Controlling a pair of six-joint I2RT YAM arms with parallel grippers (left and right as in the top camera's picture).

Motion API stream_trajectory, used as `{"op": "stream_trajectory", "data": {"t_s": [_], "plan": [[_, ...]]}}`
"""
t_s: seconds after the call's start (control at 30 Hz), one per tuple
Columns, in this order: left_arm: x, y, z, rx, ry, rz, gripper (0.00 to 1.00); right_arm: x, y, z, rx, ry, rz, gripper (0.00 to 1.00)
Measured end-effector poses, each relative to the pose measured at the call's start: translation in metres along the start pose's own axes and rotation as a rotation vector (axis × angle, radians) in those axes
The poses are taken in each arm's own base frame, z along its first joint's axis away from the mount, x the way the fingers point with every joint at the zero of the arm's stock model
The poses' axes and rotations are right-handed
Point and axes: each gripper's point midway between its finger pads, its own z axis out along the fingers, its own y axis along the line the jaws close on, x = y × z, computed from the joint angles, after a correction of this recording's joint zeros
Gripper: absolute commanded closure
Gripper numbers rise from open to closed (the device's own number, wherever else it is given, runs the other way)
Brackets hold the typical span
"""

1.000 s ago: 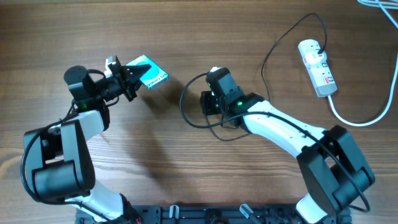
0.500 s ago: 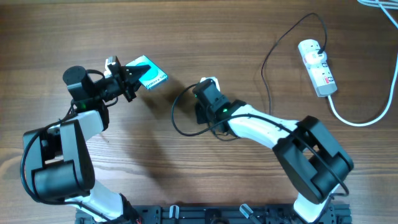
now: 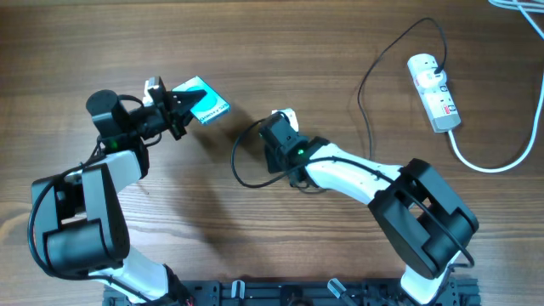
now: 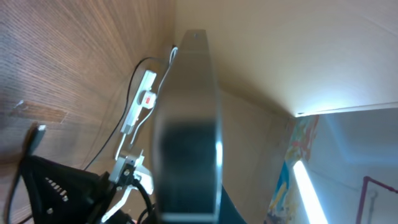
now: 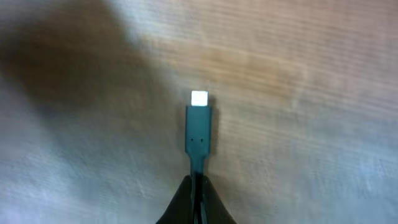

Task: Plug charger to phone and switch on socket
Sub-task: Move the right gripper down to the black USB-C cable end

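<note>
On the table's (image 3: 340, 51) left side, left gripper (image 3: 189, 107) clamped on the phone (image 3: 209, 102), seemingly raised off the wood. Midway, slack charger (image 3: 235, 161) cable looped between; right gripper (image 5: 196, 194) pinching its connector tip. Far right, socket (image 3: 433, 93), well apart, thick white cord (image 3: 510, 146) trailing beyond

Overhead straight down on table (image 3: 255, 42), left wrist sideways along it (power strip (image 3: 433, 93) (image 4: 142, 102) shared), right wrist close over cable tip (image 5: 199, 127).

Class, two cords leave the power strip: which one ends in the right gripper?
The thin black charger cable: it loops left into the right gripper, while the thick white cord curves away to the right.
</note>
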Motion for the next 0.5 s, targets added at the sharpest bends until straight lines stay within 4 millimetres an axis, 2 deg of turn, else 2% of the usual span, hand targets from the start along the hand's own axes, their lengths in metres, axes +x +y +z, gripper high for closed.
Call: {"op": "stream_trajectory", "data": {"t_s": [0.07, 0.1, 0.27, 0.37, 0.43, 0.47, 0.5], "plan": [[-0.002, 0.016, 0.000, -0.043, 0.000, -0.039, 0.96, 0.008, 0.001, -0.015, -0.041, 0.054, -0.017, 0.96], [-0.002, 0.022, 0.000, -0.058, 0.000, -0.038, 0.96, 0.006, 0.006, -0.024, -0.083, 0.059, -0.026, 0.96], [-0.011, 0.053, 0.002, -0.100, 0.005, 0.019, 0.96, -0.022, 0.034, -0.114, -0.430, -0.005, -0.082, 0.96], [-0.011, 0.064, 0.009, -0.121, 0.012, 0.078, 0.96, -0.009, 0.054, -0.134, -0.596, 0.056, -0.113, 0.95], [-0.006, 0.067, 0.019, -0.137, 0.026, 0.117, 0.96, 0.001, 0.059, -0.140, -0.645, 0.105, -0.108, 0.95], [-0.003, 0.069, 0.023, -0.145, 0.031, 0.135, 0.96, 0.004, 0.058, -0.139, -0.637, 0.119, -0.102, 0.81], [-0.001, 0.071, 0.026, -0.150, 0.035, 0.147, 0.96, 0.006, 0.054, -0.136, -0.611, 0.129, -0.090, 0.58]]}}
